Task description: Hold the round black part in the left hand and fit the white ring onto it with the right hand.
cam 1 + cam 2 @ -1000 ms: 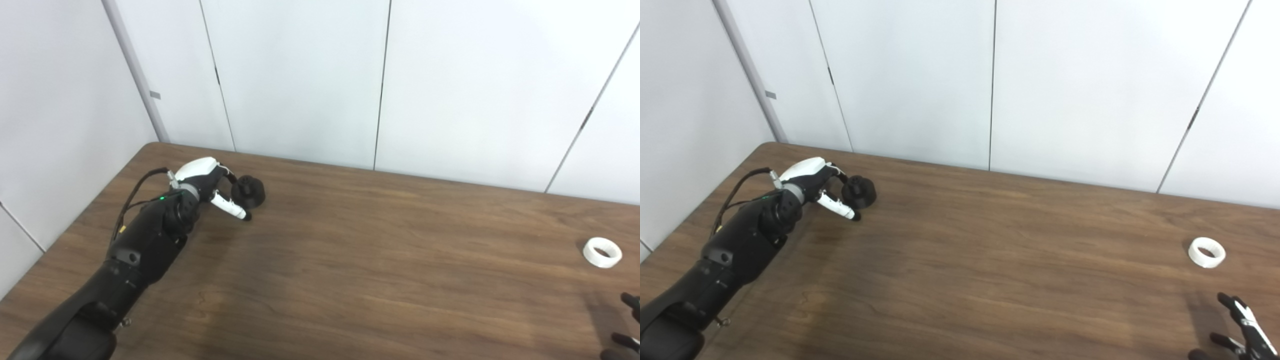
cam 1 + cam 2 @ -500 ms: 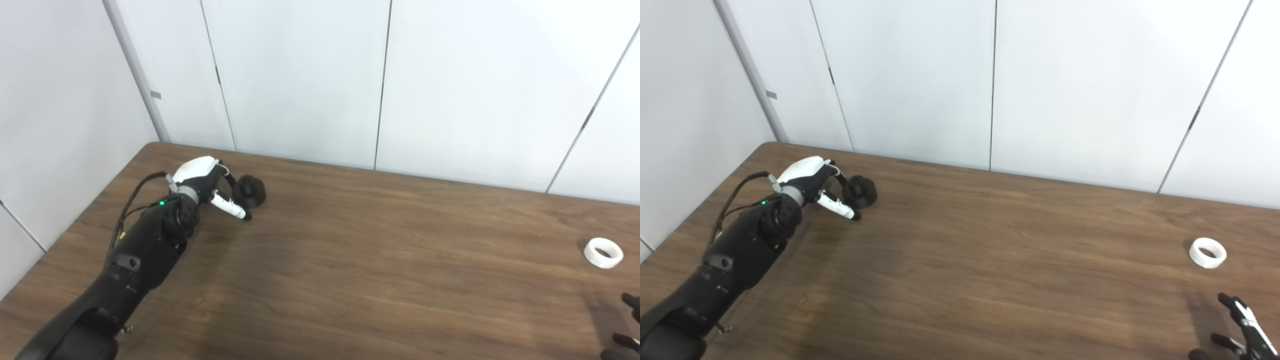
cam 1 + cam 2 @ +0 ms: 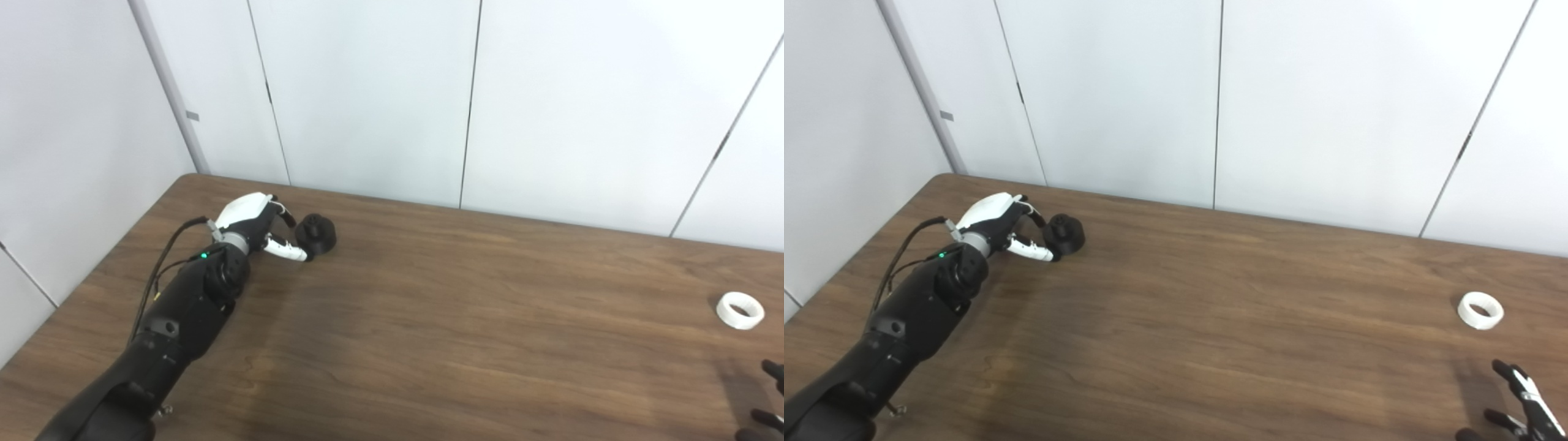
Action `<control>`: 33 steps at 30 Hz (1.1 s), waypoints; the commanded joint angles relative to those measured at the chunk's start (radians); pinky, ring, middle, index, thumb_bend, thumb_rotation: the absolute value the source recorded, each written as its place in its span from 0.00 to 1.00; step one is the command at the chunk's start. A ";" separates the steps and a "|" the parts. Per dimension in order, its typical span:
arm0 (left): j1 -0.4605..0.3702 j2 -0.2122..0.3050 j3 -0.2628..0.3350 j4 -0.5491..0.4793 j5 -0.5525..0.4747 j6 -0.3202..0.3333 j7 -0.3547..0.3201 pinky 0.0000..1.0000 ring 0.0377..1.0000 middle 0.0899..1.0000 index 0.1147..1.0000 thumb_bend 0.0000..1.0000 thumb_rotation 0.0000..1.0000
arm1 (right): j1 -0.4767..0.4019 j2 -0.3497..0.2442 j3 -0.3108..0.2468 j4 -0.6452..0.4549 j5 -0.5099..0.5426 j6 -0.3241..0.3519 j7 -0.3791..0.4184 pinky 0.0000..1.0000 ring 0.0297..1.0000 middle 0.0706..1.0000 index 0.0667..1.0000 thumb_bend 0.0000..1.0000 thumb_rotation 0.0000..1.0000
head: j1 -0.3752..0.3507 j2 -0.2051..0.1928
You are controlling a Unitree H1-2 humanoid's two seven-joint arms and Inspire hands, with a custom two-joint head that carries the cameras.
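Observation:
The round black part rests on the wooden table near its far left corner. My left hand reaches it from the left, the fingers spread around its near side; a white thumb tip and a dark fingertip touch its edge, without a closed grip. At the far right of the table lies the white ring, flat and alone. My right hand shows only partly in the bottom right corner, fingers apart and holding nothing, a short way in front of the ring.
White wall panels stand close behind the table's far edge and along its left side. The left forearm lies diagonally over the table's left part. A wide stretch of bare wood separates the black part from the ring.
My left hand has reached a little further forward and right, its thumb swinging more level. The black part has shifted slightly right with it. The ring and right hand have not moved.

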 commanded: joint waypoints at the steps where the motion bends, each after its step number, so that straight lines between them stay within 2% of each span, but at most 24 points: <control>1: -0.032 0.017 -0.002 -0.010 0.012 0.004 -0.005 1.00 1.00 1.00 0.70 1.00 0.17 | 0.006 -0.024 -0.005 -0.007 -0.013 0.005 0.003 0.87 0.99 1.00 0.92 0.72 0.64 | 0.002 0.000; 10: -0.037 0.021 -0.005 -0.009 0.008 0.005 -0.017 1.00 1.00 1.00 0.71 1.00 0.18 | 0.005 -0.021 -0.006 -0.003 0.002 0.003 0.007 0.87 0.99 1.00 0.93 0.74 0.63 | 0.001 0.000; 20: -0.047 0.015 -0.009 -0.020 -0.008 0.029 -0.086 1.00 1.00 1.00 0.83 1.00 0.26 | 0.003 -0.025 -0.002 0.000 -0.028 -0.005 0.003 0.91 1.00 1.00 0.93 0.71 0.64 | 0.000 -0.002; 22: -0.048 0.011 -0.012 -0.021 -0.012 0.030 -0.098 1.00 1.00 1.00 0.83 1.00 0.27 | 0.004 -0.022 -0.004 -0.005 -0.018 0.002 0.006 0.93 1.00 1.00 0.93 0.71 0.63 | -0.002 0.000; 25: -0.053 0.005 -0.019 -0.018 -0.014 0.031 -0.112 1.00 1.00 1.00 0.83 1.00 0.29 | 0.006 -0.018 -0.005 -0.011 -0.016 0.004 0.005 0.90 1.00 1.00 0.92 0.73 0.64 | -0.002 0.001; 33: -0.066 -0.018 -0.028 0.003 -0.030 0.014 -0.115 1.00 1.00 1.00 0.81 1.00 0.30 | 0.005 -0.019 -0.001 -0.012 -0.037 -0.001 0.002 0.90 1.00 1.00 0.92 0.70 0.63 | -0.003 0.002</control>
